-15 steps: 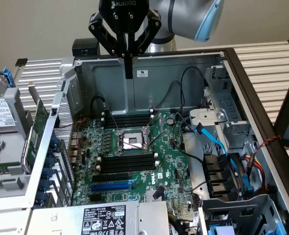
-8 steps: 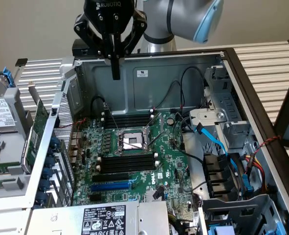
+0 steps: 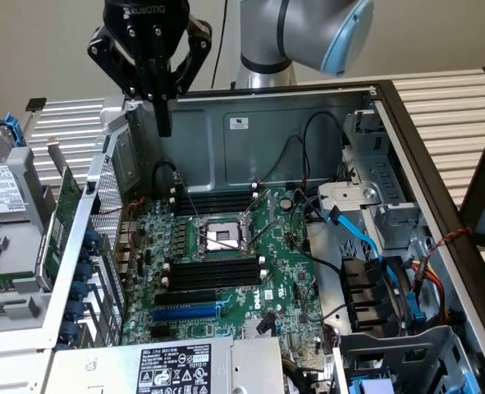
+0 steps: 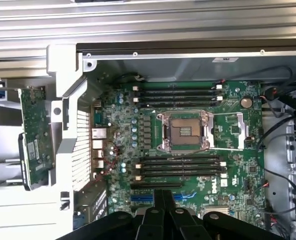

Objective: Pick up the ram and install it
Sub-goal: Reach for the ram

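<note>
Jaws closed on nothing, the gripper (image 3: 163, 119) hangs over the far wall of the open computer case (image 3: 267, 135). The ram (image 3: 60, 220) stands on edge just outside the case's wall, at the exterior view's left.

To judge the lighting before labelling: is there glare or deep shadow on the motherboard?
Exterior view: the motherboard is evenly lit, only the socket glints. Wrist view: also even light, no deep shadow; the gripper is a dark shape.

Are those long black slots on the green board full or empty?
Empty. The black slots either side of the metal socket show bare grooves, with no stick in them.
</note>
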`<state>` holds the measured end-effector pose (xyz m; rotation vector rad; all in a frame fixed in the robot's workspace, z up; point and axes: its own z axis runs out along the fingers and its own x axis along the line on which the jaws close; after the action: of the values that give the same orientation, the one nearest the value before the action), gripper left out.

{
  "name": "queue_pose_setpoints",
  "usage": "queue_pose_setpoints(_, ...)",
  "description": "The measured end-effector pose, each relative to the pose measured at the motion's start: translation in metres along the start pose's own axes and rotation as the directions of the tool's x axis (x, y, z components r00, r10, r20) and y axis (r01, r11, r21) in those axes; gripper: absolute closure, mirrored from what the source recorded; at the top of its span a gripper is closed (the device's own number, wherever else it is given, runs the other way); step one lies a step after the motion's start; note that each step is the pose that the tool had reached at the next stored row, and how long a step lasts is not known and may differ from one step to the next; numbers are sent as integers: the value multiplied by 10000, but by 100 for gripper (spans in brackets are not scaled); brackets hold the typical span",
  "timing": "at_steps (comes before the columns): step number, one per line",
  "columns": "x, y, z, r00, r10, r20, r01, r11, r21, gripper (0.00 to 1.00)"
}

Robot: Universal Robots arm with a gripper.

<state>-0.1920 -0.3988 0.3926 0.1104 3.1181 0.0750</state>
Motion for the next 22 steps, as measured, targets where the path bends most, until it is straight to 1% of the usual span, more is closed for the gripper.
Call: queue_pose_setpoints(22, 997, -70, -19, 10000, 1, 0, -1, 10000, 0, 89)
